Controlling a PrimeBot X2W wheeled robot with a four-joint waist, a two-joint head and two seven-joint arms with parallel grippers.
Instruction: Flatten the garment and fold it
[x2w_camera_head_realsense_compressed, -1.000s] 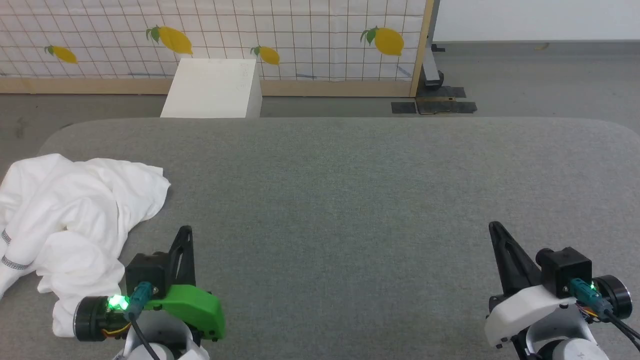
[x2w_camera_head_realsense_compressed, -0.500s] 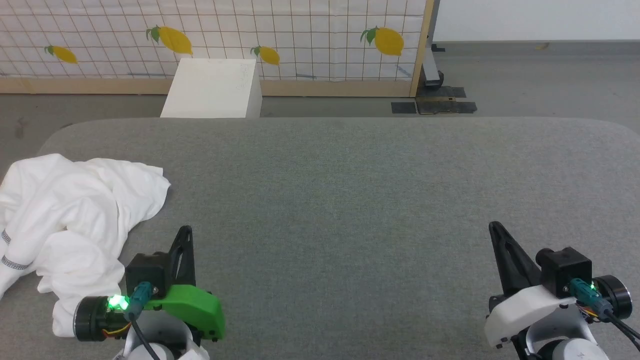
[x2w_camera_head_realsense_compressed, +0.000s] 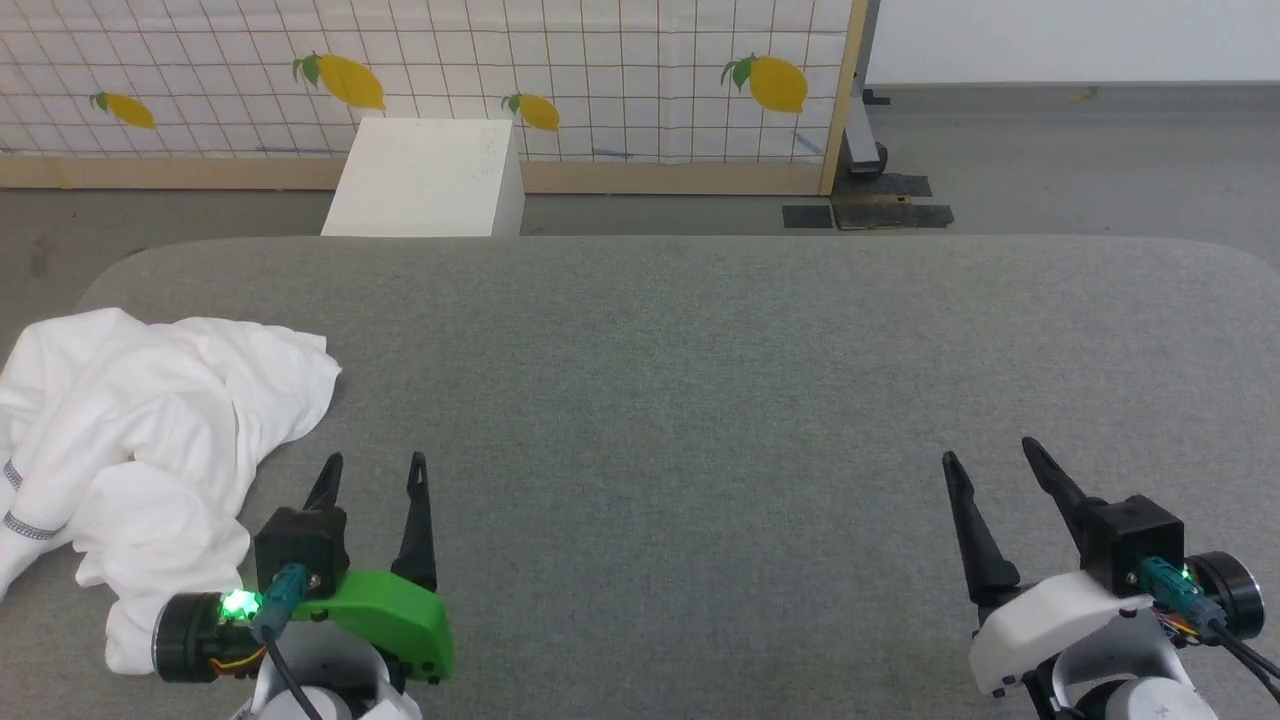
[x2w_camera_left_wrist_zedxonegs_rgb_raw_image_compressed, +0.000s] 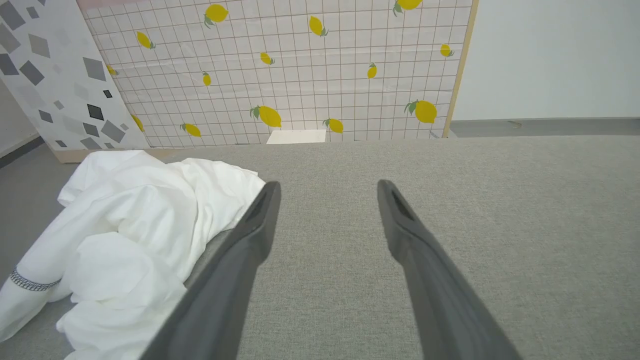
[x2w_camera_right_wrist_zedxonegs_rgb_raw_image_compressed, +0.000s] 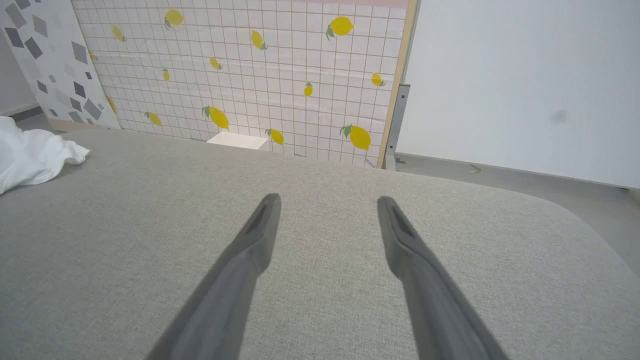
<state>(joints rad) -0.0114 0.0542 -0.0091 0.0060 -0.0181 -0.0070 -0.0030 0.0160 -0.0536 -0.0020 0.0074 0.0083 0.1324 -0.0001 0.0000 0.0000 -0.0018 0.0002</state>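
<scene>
The garment (x2w_camera_head_realsense_compressed: 140, 430) is a crumpled white heap at the left edge of the grey table (x2w_camera_head_realsense_compressed: 700, 380), with dark zigzag stitching on a cuff at its left side. It also shows in the left wrist view (x2w_camera_left_wrist_zedxonegs_rgb_raw_image_compressed: 130, 225) and, small, in the right wrist view (x2w_camera_right_wrist_zedxonegs_rgb_raw_image_compressed: 30, 152). My left gripper (x2w_camera_head_realsense_compressed: 372, 462) stands open just right of the heap, above the cloth-free table, holding nothing (x2w_camera_left_wrist_zedxonegs_rgb_raw_image_compressed: 327, 185). Far to the right my right gripper (x2w_camera_head_realsense_compressed: 988, 450) is open too, empty over bare table (x2w_camera_right_wrist_zedxonegs_rgb_raw_image_compressed: 327, 200).
A rigid white box (x2w_camera_head_realsense_compressed: 425, 180) stands on the floor beyond the table's far edge. Behind it runs a tiled panel with lemons (x2w_camera_head_realsense_compressed: 600, 70), with a wooden post at its right end. Grey floor lies past the table's rounded corners.
Both grippers have opened: each pair of fingers was together and now stands apart. The arms and the garment have stayed in place.
</scene>
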